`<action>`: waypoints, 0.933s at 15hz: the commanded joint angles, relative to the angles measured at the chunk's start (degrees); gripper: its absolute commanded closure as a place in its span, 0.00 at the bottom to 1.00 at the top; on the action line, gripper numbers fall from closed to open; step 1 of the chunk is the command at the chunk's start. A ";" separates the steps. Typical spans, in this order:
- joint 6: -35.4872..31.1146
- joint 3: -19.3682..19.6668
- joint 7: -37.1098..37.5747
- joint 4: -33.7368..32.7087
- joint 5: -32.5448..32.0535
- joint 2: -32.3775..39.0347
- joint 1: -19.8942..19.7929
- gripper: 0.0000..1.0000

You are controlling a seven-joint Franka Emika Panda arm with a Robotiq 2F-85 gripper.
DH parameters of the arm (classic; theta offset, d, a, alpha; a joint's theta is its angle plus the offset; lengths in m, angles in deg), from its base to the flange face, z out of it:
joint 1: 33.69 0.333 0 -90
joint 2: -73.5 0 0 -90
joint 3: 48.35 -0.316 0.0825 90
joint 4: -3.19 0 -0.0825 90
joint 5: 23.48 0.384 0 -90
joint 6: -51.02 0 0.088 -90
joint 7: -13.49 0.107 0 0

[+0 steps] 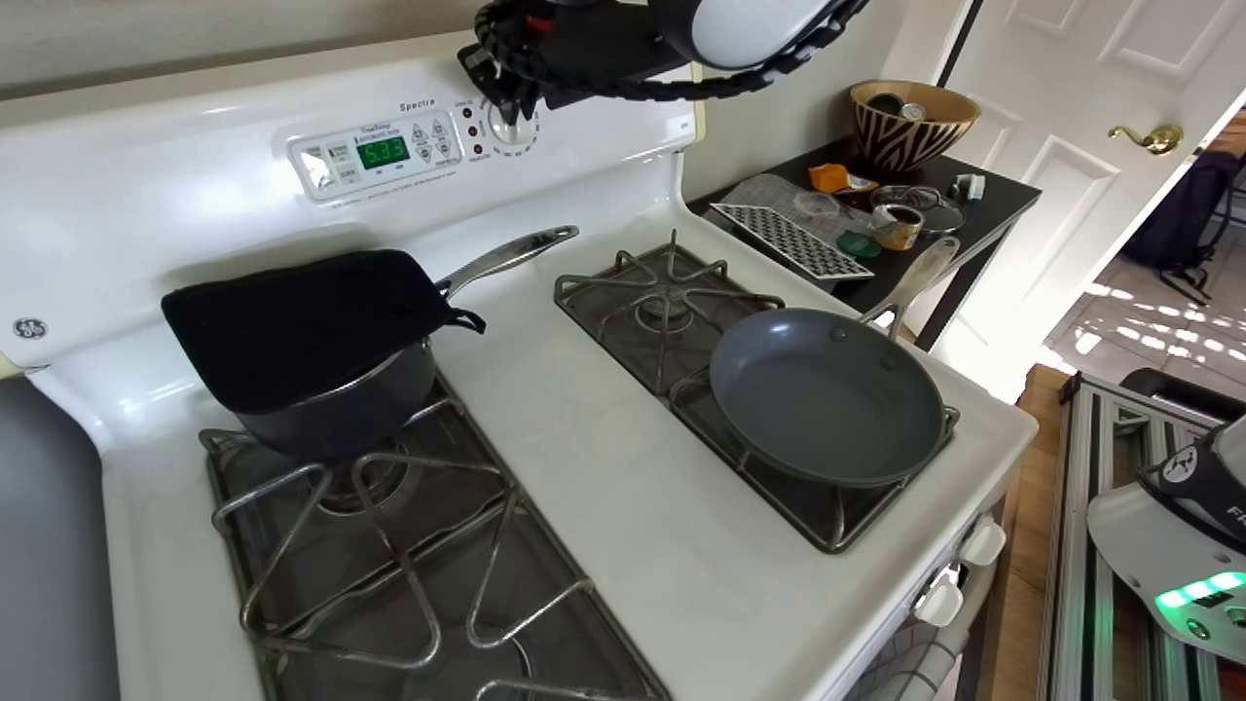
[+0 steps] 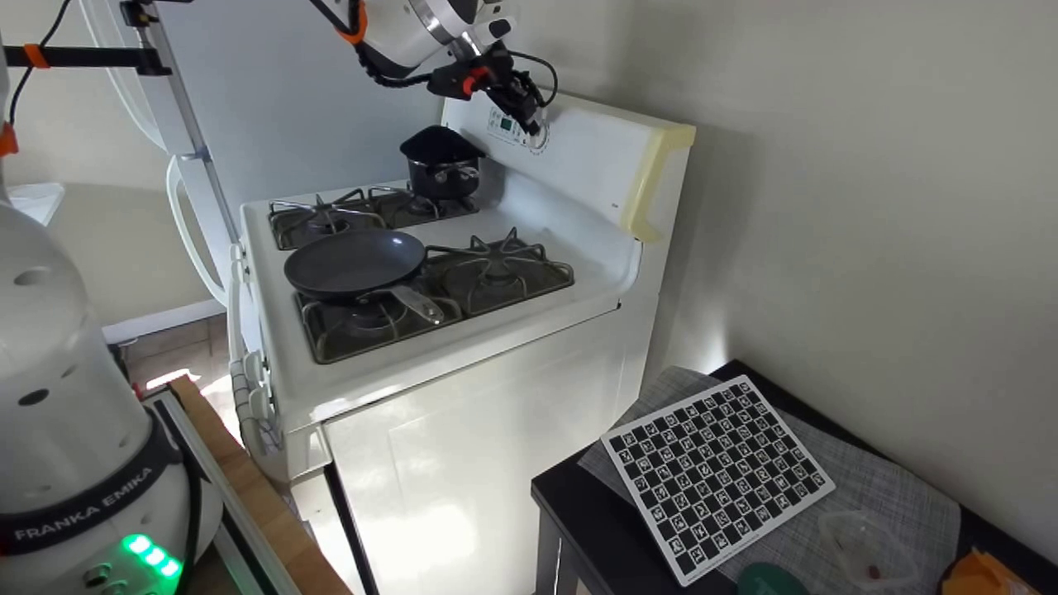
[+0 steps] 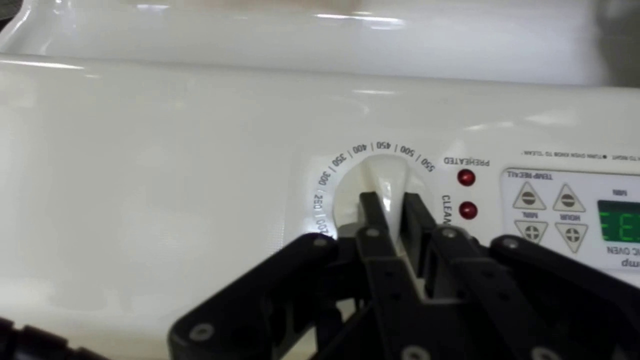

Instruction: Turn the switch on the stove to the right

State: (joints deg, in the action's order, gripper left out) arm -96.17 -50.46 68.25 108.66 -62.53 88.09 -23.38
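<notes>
Pinching the knob (image 3: 391,172) high on the stove (image 1: 574,428), at 3 o'clock from the display (image 1: 383,152) in an exterior view, the end effector (image 3: 394,200) should roll clockwise about the knob's own axis, without sideways pull.

Gripper (image 3: 391,201) is crowding the knob (image 3: 390,167), pot (image 1: 355,401) is standing in the way before the panel (image 1: 146,195), pan (image 1: 827,399) is blocking one front burner (image 2: 366,319), while bare strip (image 1: 604,438) between grates (image 1: 401,562) is lying free except under pot's handle (image 1: 513,258).

Stove (image 1: 574,419) v. glossy & smooth; grates (image 1: 407,567) dull metal; pan (image 1: 827,399) matt w/ metal hndl (image 1: 925,277); bowl (image 1: 915,136) smth wood.
</notes>
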 commanded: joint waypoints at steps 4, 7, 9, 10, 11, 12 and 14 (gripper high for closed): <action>-2.69 1.72 4.23 -0.76 9.87 1.53 0.50 0.98; -2.74 2.11 5.10 -0.28 13.47 1.35 0.62 0.98; -2.99 2.31 6.11 0.05 15.40 1.22 0.61 0.98; -3.31 2.45 6.82 0.29 16.40 1.13 0.46 0.98; -3.49 2.53 7.25 0.51 17.39 1.00 0.36 0.98; -3.60 2.52 7.43 0.87 18.72 0.81 0.21 0.98; -3.94 2.72 7.57 1.62 20.91 0.51 -0.02 0.98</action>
State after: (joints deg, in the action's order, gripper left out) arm -96.65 -48.65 72.39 108.28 -44.59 87.81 -23.41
